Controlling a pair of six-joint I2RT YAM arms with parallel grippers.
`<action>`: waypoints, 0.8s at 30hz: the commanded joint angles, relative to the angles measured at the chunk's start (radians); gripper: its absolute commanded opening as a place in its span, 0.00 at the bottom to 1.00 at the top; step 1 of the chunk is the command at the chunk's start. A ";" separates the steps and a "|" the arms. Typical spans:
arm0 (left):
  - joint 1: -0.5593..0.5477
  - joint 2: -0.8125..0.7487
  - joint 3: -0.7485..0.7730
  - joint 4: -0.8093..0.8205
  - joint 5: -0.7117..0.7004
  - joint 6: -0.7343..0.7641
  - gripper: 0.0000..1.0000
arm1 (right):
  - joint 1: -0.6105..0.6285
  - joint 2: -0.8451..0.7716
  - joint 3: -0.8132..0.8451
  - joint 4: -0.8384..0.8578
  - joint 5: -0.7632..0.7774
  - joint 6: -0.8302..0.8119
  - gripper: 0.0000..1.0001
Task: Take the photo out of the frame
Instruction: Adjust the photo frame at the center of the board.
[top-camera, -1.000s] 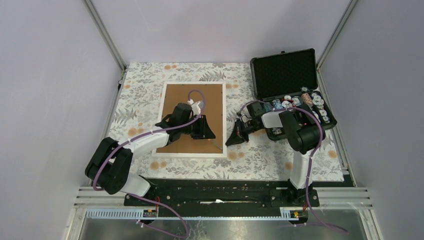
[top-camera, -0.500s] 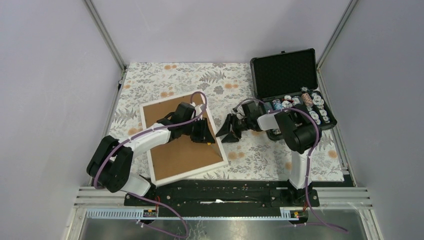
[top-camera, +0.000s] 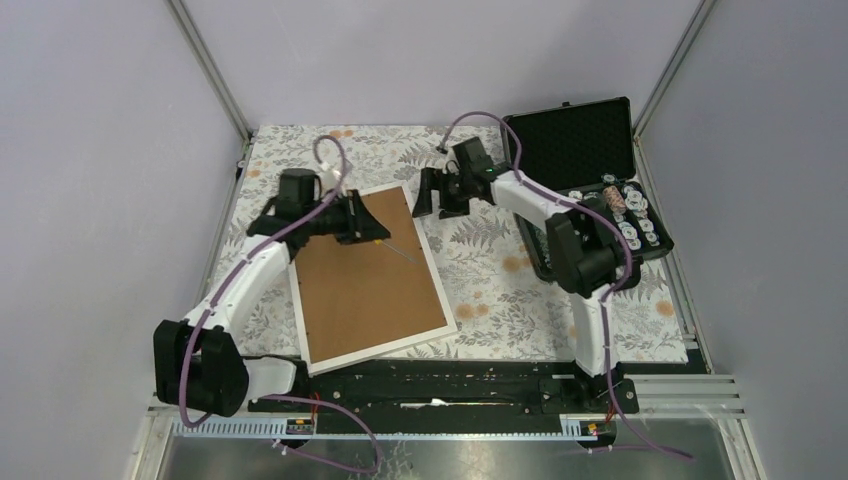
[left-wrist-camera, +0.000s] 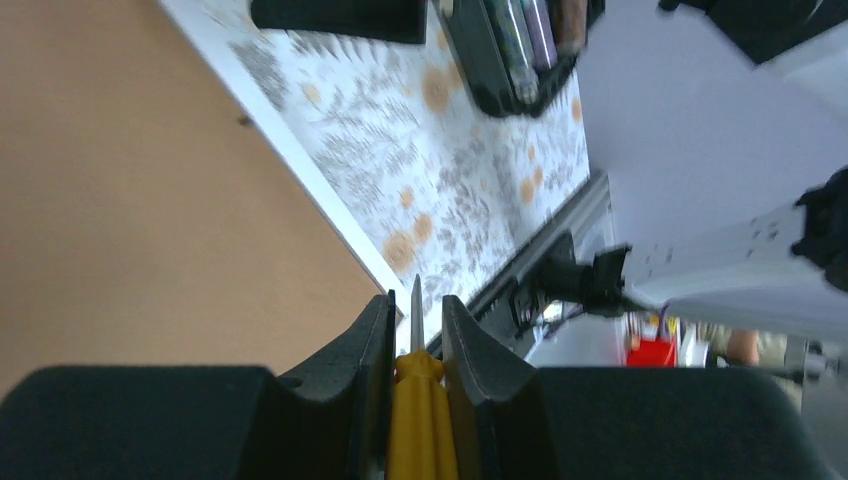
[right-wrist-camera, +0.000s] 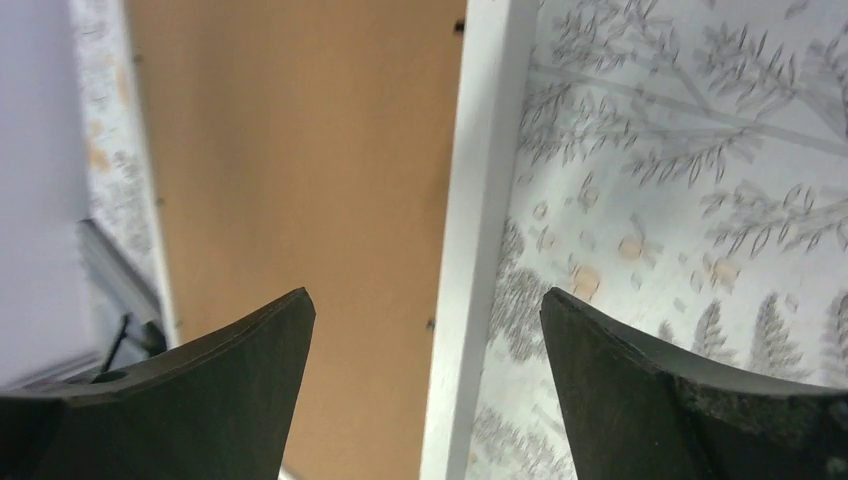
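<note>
- Item, frame (top-camera: 365, 290): lies face down and askew on the bench (top-camera: 480, 260), brown fibreboard back uppermost, thin white border all round.
- Item, photo: not visible; judged to be shut inside, beneath the brown back.
- Left claw (left-wrist-camera: 416, 305): clenched on a yellow-handled screwdriver (left-wrist-camera: 420, 420), whose metal tip projects beyond the fingers. In the overhead view the claw sits over the frame's far edge, blade pointing across the back.
- Right claw (right-wrist-camera: 425, 300): released, jaws wide apart, nothing between them. It hovers by the frame's far right corner, with the white border directly under the gap in its own view.
- Fittings: small dark marks (right-wrist-camera: 460, 25) along the seam between board and border; too small to tell whether they are clips.
- Black case (top-camera: 575, 150): open, at the bench's far right, apart from the frame.
- Step in hand, as judged: freeing the back board with the tool, so the task is at an early stage.
- Method, as advice: bring the tip in low and shallow at the seam and lever each fastener gently, so the fibreboard is not gouged.
- Support: the right claw should pin or pinch the border, as the frame looks likely to slide on the cloth.
- Caution: raise the board only once every fastener is clear; the print beneath could crease.
</note>
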 joint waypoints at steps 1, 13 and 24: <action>0.142 -0.026 0.069 -0.048 0.030 0.037 0.00 | 0.069 0.161 0.196 -0.197 0.198 -0.136 0.89; 0.290 -0.069 0.080 -0.062 0.018 0.037 0.00 | 0.129 0.338 0.350 -0.227 0.444 -0.138 0.56; 0.298 -0.014 0.108 -0.058 -0.010 0.040 0.00 | 0.049 0.364 0.335 -0.263 0.617 -0.069 0.08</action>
